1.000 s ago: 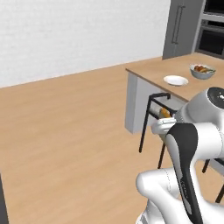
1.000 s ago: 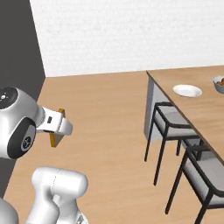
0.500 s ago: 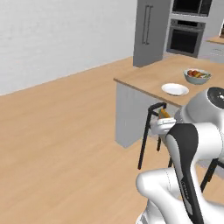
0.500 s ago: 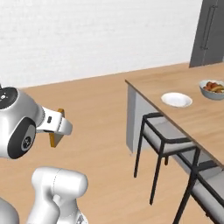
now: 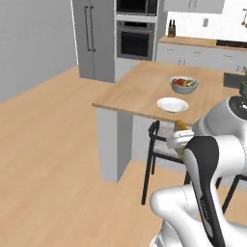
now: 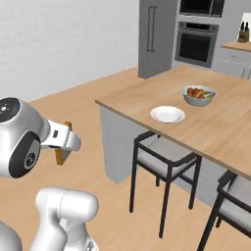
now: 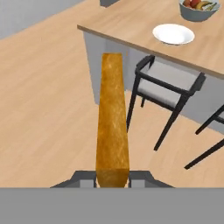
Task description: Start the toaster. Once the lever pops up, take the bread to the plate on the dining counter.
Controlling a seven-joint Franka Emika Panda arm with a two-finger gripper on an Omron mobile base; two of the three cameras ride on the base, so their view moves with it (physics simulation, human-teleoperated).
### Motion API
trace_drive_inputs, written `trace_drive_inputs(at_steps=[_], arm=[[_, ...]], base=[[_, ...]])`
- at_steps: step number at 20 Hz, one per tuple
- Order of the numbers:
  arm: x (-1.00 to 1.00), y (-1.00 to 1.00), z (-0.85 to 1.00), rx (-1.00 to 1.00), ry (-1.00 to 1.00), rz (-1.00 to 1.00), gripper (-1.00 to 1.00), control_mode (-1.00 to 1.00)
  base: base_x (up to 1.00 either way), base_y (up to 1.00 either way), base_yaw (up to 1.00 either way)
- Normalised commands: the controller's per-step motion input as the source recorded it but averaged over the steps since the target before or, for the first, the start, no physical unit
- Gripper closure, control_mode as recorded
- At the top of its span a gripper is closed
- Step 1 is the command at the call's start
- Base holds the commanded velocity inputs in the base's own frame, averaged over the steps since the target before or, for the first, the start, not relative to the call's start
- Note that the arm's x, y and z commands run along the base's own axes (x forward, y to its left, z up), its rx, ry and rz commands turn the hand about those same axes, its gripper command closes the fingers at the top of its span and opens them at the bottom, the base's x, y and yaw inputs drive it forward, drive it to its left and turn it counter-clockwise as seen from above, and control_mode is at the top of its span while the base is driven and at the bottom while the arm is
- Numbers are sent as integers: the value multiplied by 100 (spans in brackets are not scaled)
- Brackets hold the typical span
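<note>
claw (image 7: pixel 113 178) clamped on bread (image 7: pixel 113 118) around its middle, slice edge-on toward 12 | plate (image 7: pixel 173 34) at 1 o'clock on counter (image 7: pixel 131 22), beside bowl (image 7: pixel 199 8) | bread: light, stiff, crumbly; grip gently

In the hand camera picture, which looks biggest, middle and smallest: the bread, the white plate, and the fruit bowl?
1. The bread, though it only looks huge because it is right at the camera.
2. The plate.
3. The fruit bowl, partly cut off by the picture's edge, so unsure.
</note>
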Motion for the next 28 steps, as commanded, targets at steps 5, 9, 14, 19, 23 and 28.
trace_drive_inputs(at_steps=[5, 9, 14, 19, 23, 28], arm=[[0, 0, 0, 0, 0, 0, 100, 100], [0, 0, 0, 0, 0, 0, 100, 100], [0, 0, 0, 0, 0, 0, 100, 100], [0, 0, 0, 0, 0, 0, 100, 100], [0, 0, 0, 0, 0, 0, 100, 100], [0, 0, 0, 0, 0, 0, 100, 100]], base=[[88, 80, -64], [91, 78, -62], [88, 65, -62], [72, 8, -38], [77, -9, -6], [30, -24, 9]])
